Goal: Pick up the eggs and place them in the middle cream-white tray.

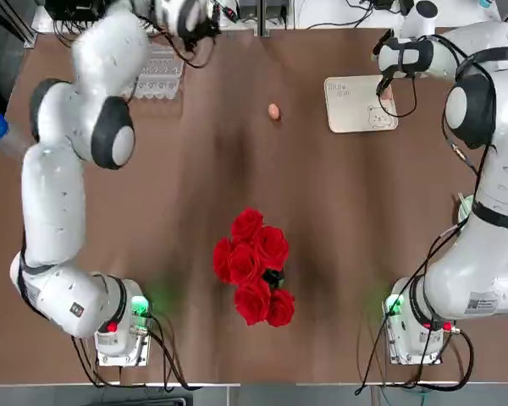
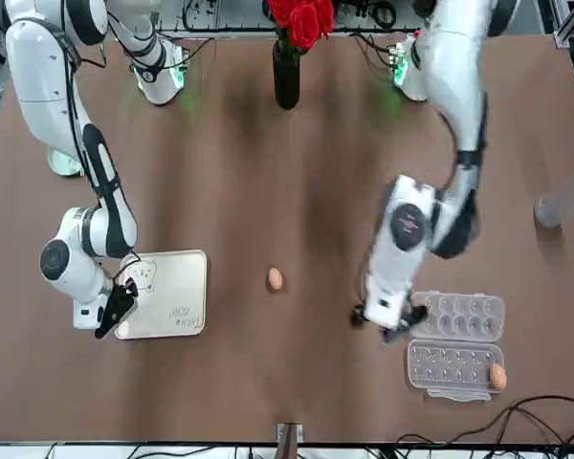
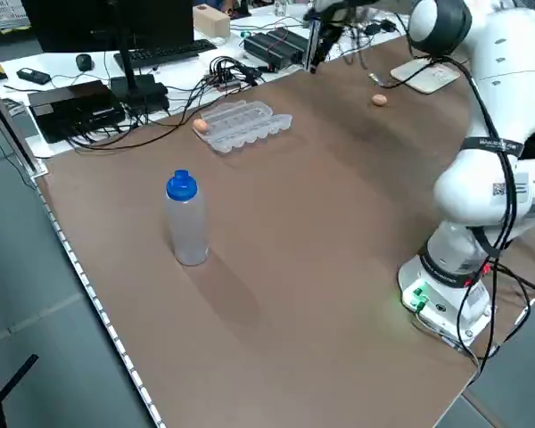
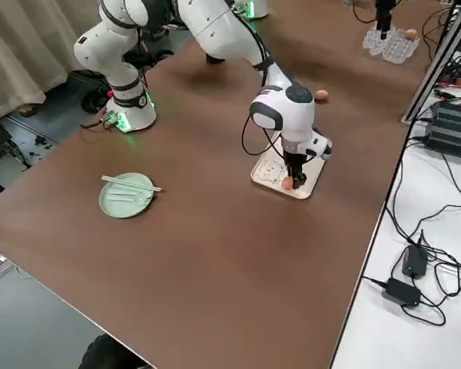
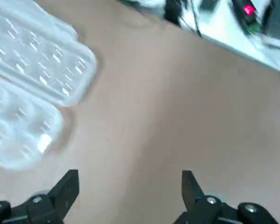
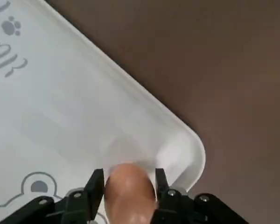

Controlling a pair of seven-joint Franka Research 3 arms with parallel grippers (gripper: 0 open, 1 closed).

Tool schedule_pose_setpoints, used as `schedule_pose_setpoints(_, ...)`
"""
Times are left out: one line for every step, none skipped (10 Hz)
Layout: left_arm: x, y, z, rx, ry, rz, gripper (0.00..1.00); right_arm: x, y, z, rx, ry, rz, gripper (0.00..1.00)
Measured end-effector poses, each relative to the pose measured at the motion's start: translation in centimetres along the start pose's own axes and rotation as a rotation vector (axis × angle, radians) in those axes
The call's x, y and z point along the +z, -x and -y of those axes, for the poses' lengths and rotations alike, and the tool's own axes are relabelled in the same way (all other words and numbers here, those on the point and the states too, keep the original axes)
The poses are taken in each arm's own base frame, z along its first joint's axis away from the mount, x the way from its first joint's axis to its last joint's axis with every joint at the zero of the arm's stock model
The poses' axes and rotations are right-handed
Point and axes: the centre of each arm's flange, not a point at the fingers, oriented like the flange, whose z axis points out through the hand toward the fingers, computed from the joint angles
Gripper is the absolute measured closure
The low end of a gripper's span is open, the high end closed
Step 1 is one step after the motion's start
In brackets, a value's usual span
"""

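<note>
Brown tabletop [image 2: 316, 382] spreads under both arms, with one egg at the tray, two to go. Over a corner of the tray [image 2: 180, 304], the right gripper [image 6: 129, 173] is opening its fingers around the near egg [image 6: 129, 193]; whether that egg already rests there, I cannot tell. Another, the loose egg [image 2: 275, 278], lies on bare table between tray and carton [image 2: 455, 371]. The last egg [image 2: 497, 376] sits at the carton's edge. Near the carton, the left gripper [image 5: 130, 175] hangs wide open and empty. So no egg is surely delivered; the first seems nearly done.
</note>
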Motion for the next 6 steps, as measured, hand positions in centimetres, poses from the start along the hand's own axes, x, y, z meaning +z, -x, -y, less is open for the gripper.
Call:
schedule_pose_setpoints(0.1, -3.4, 4.1, 0.047, -0.019, -0.003, 0.03, 0.0, 0.0, 0.0, 0.0, 0.0, 0.0, 0.46)
schedule_pose_setpoints(0.7, -6.4, 8.5, 0.09, -0.039, 0.0, 0.03, 0.0, 0.0, 0.0, 0.0, 0.001, -0.001, 0.45)
schedule_pose_setpoints(1.5, -9.0, 13.1, 0.131, -0.055, 0.002, 0.03, 0.0, 0.0, 0.0, 0.0, 0.001, -0.001, 0.45)
schedule_pose_setpoints(2.3, -11.1, 16.9, 0.17, -0.063, -0.007, 0.03, 0.0, 0.0, 0.0, 0.0, 0.001, -0.001, 0.45)
schedule_pose_setpoints(3.1, -12.5, 19.8, 0.207, -0.067, -0.023, 0.03, 0.0, 0.0, 0.0, 0.0, 0.001, -0.001, 0.45)
schedule_pose_setpoints(4.1, -13.4, 21.8, 0.247, -0.075, -0.037, 0.03, 0.0, 0.0, 0.0, 0.0, 0.001, -0.001, 0.44)
